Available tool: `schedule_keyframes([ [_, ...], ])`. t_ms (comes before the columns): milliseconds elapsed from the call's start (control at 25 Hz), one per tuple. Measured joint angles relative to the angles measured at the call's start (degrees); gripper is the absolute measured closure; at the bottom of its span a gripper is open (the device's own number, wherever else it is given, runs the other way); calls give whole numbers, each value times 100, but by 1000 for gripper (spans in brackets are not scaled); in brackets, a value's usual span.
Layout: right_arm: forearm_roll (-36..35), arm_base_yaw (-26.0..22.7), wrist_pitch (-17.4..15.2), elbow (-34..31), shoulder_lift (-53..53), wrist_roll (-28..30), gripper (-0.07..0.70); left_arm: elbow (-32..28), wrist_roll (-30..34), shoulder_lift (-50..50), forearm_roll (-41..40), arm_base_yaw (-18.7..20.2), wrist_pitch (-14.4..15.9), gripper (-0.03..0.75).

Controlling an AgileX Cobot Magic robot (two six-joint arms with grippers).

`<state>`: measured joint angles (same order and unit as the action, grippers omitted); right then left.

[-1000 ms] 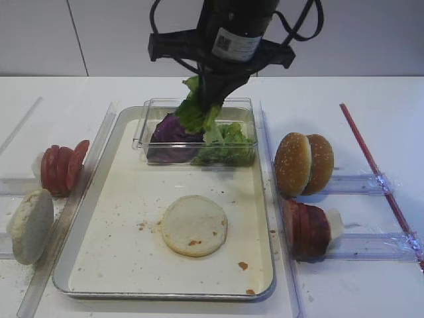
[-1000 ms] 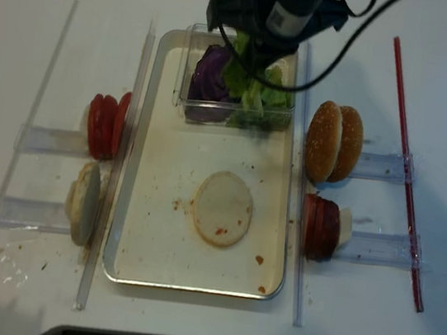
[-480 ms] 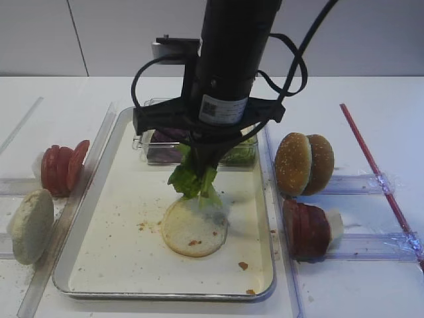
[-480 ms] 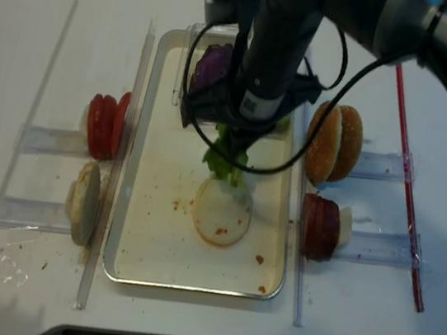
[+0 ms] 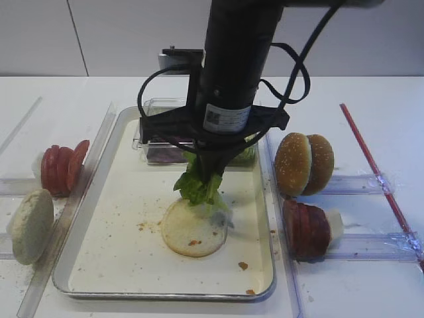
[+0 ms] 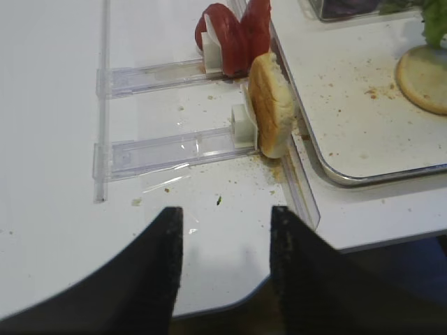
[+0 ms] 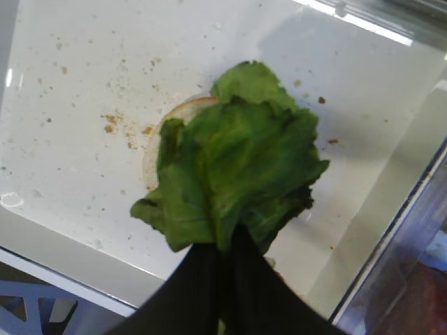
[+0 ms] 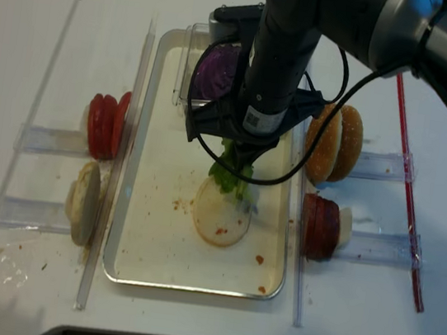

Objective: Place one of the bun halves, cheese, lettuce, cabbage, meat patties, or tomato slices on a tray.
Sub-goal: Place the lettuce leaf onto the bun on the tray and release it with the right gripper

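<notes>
My right gripper [image 5: 212, 173] [image 7: 227, 241] [image 8: 237, 164] is shut on a bunch of green lettuce [image 5: 199, 187] [image 7: 237, 160] [image 8: 230, 178]. The leaves hang over the far edge of a pale bun half [image 5: 192, 232] [image 7: 159, 136] [image 8: 218, 217], which lies flat on the metal tray [image 5: 119, 252] [image 8: 147, 240]. I cannot tell whether the lettuce touches the bun. In the left wrist view my left gripper [image 6: 227, 216] stands open with nothing in it, over the table's near edge to the left of the tray [image 6: 363, 139].
A clear box with purple cabbage [image 5: 165, 147] [image 8: 213, 74] sits at the tray's far end behind the arm. Tomato slices [image 5: 61, 169] [image 6: 234, 38] and a pale bun half [image 5: 30, 225] [image 6: 271, 105] stand on left racks. Sesame buns [image 5: 303, 163] and meat patties [image 5: 306, 228] stand right.
The right gripper carried the lettuce out of the clear box and toward me, down over the bun half on the tray. The left gripper shows no change.
</notes>
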<state>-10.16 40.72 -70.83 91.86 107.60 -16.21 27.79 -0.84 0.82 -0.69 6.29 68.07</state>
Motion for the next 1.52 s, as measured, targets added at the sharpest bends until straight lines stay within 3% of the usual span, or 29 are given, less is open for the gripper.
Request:
schedule_keyframes([
  [840,-202,115,54,0,555,-23,564,0,0,0,0,0,0,431],
  [1000,-212,123,58,0,555,-23,475,0,0,0,0,0,0,430],
  [1320,-212,123,58,0,599,-23,225,0,0,0,0,0,0,431],
  [1520,-237,123,58,0,599,-61,150,0,0,0,0,0,0,431],
])
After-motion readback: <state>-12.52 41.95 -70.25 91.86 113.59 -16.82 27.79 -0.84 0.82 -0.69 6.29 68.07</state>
